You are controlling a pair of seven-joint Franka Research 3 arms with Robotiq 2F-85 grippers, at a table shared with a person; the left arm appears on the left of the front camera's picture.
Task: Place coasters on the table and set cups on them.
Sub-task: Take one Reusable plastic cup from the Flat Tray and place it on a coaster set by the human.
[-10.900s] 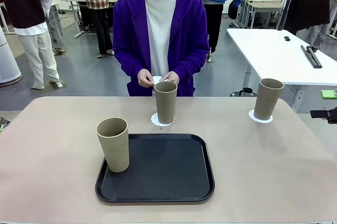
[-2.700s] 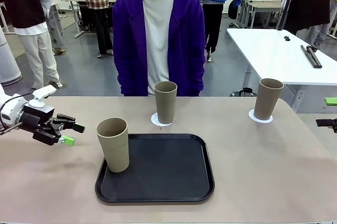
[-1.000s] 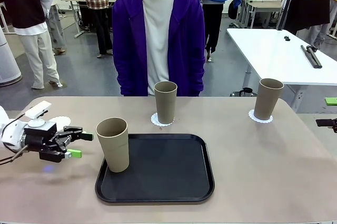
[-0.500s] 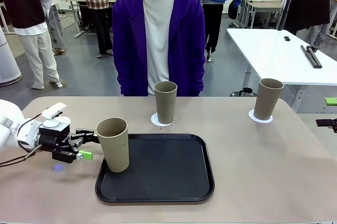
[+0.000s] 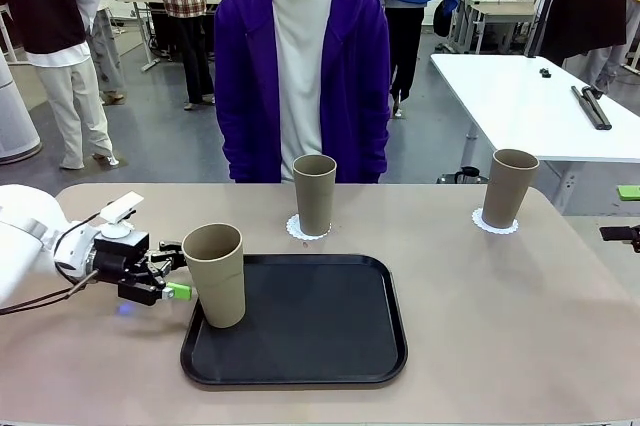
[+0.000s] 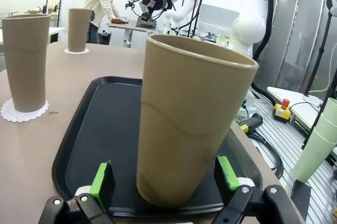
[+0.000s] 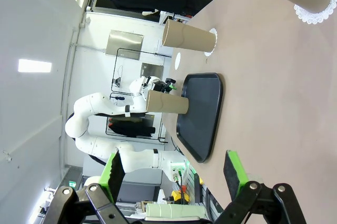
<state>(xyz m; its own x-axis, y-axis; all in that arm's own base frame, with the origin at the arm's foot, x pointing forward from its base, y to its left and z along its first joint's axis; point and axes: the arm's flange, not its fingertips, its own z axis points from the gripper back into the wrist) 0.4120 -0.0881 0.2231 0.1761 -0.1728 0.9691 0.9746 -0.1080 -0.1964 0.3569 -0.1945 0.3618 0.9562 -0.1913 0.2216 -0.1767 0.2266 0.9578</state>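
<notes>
A tan cup (image 5: 214, 274) stands on the left rim of the black tray (image 5: 310, 321). My left gripper (image 5: 178, 268) is open at its left side. In the left wrist view the green pads (image 6: 100, 182) flank this cup (image 6: 189, 124) near its base without clamping it. A second cup (image 5: 314, 194) stands on a white lacy coaster (image 5: 305, 229) at the far middle of the table (image 5: 500, 326). A third cup (image 5: 509, 188) stands on a coaster (image 5: 495, 223) at far right. A bare coaster (image 7: 178, 60) lies near the left arm. My right gripper (image 7: 174, 174) hangs open with nothing in it off the table's right edge.
A person in a purple jacket (image 5: 300, 66) stands at the far side of the table, arms down. A white table (image 5: 530, 96) stands behind at the right. The tray's middle and right side (image 6: 100, 124) hold nothing.
My left arm has slid right across the table to the cup on the tray, and its open fingers now stand on either side of it. The cups have not moved, and the right gripper has shifted slightly.
</notes>
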